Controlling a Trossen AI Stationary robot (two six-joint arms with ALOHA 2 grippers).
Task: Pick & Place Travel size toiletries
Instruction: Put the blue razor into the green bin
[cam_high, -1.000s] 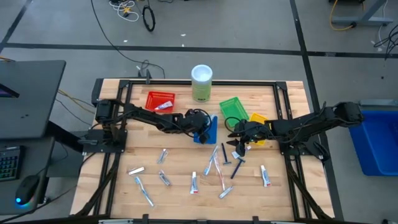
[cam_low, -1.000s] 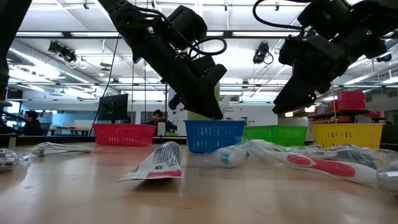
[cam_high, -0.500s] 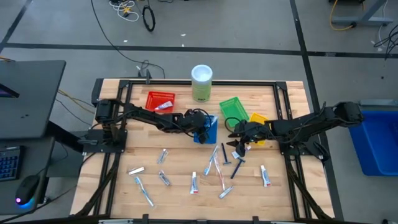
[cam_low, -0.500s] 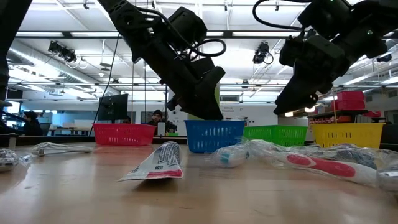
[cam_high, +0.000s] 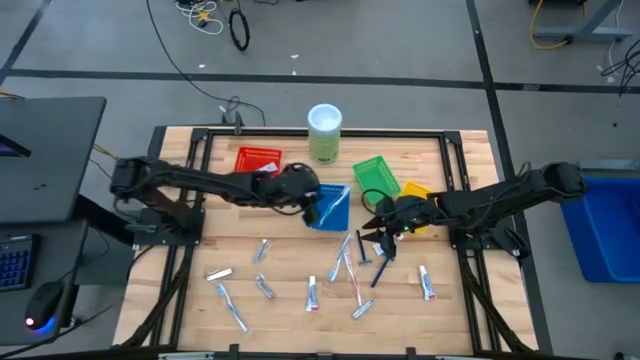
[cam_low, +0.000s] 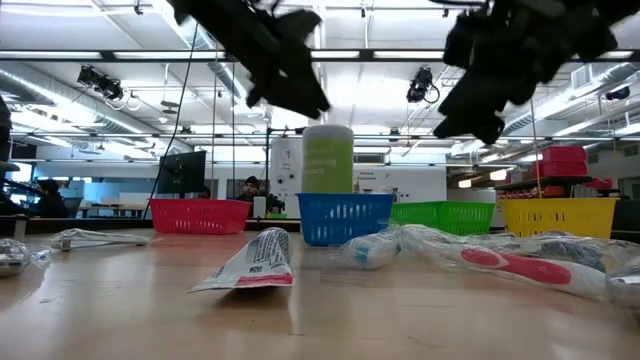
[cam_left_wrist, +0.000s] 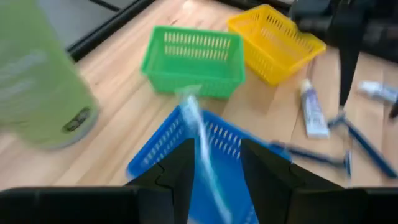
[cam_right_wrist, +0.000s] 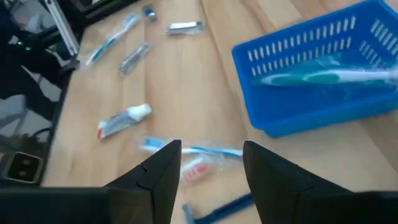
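A pale toothbrush in clear wrap lies inside the blue basket, one end up on the basket's rim. My left gripper hovers open above that basket's left side, with the toothbrush below it. My right gripper hangs open to the right of the blue basket, over a razor and wrapped toothbrushes. Tubes and sachets lie flat along the near half of the table.
At the far side stand a red basket, a green basket, a yellow basket and a tall pale-green canister. Black frame rails run along the table's edges. A blue bin stands off the table's right.
My left gripper has risen above the blue basket, where a toothbrush now shows. My right gripper has lifted a little over the razor and toothbrushes.
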